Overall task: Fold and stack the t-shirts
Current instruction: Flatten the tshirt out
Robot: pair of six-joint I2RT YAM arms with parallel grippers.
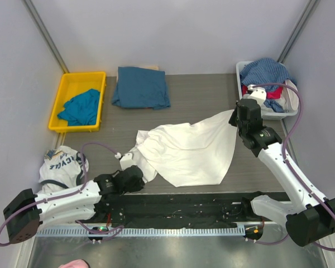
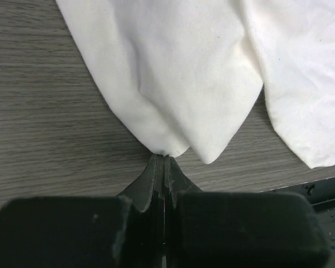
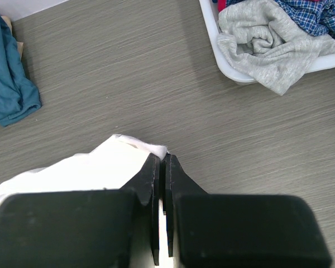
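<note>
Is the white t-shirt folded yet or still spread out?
Spread out, not folded: the white t-shirt lies loosely rumpled across the table, pinched at opposite corners by the left gripper and right gripper.

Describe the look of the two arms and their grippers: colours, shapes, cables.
Both arms are glossy white tubular links joined by chunky black joint housings, each trailed by a looping pale purple cable. The left gripper and right gripper are matte black: blocky bodies narrowing to two thin, flat fingers. No markings are legible.
</note>
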